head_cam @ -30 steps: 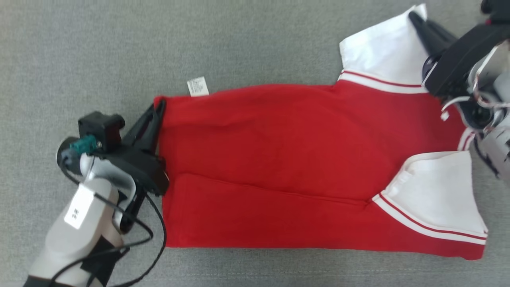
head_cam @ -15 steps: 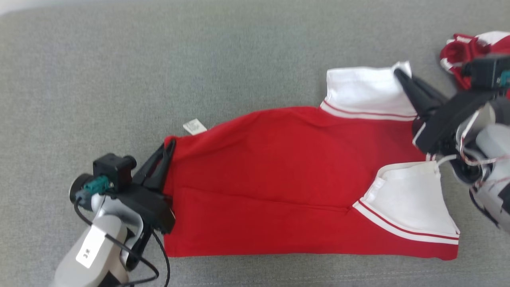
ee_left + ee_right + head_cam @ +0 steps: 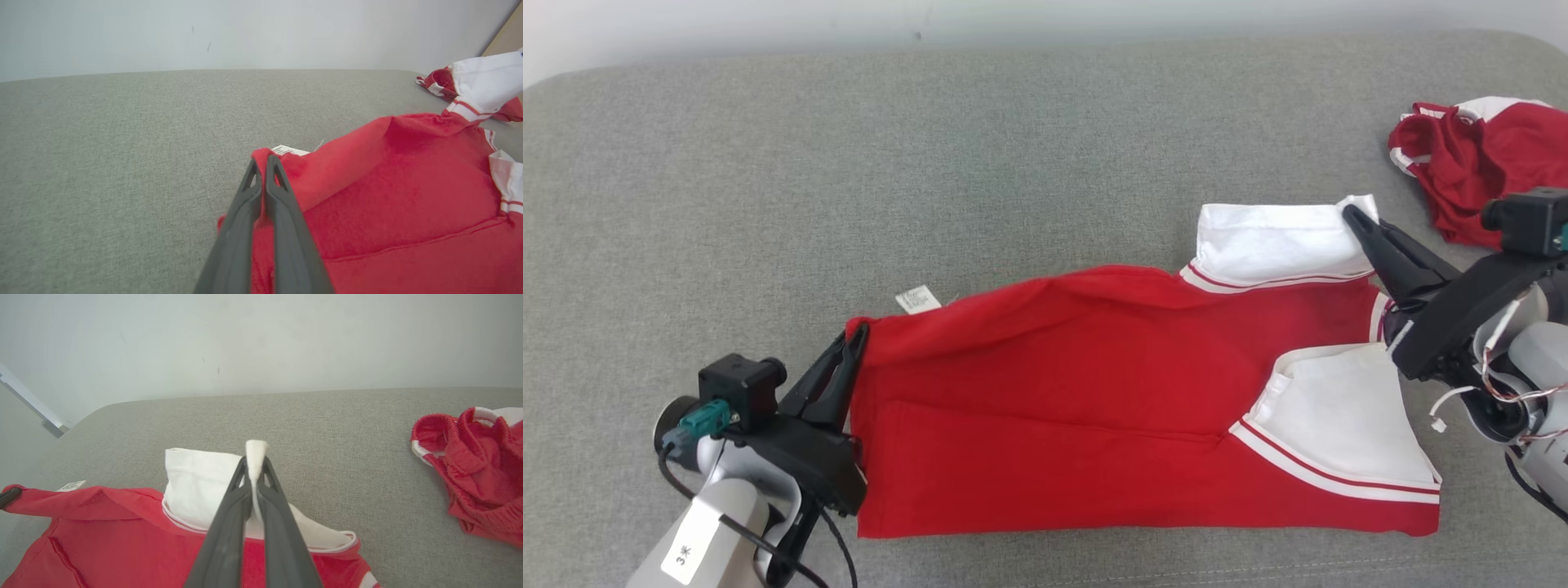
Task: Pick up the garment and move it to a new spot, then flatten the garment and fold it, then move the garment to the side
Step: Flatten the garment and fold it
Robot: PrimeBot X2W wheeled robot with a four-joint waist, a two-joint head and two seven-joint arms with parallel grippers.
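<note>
Red garment (image 3: 1094, 392): on grey cushion (image 3: 931, 163), centre-right, near edge flat.
Left gripper (image 3: 856, 331): clamped on red hem corner (image 3: 874, 336).
Right gripper (image 3: 1349, 212): clamped on white sleeve (image 3: 1274, 237) tip.
Change: far edge lifted, flat a second ago.
Meaning: fold probably beginning.
View: camera tilted up; second red bundle (image 3: 1470, 163) now visible.

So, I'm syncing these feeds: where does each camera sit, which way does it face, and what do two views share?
Head view: on the head, looking down on the grey cushion and red garment; left tool and right tool show.
Left wrist view: on the left wrist, looking along its shut fingers across the garment toward the wall.
Right wrist view: on the right wrist, looking along its shut fingers at the white sleeve.
Shared: both wrist views show the white label.
</note>
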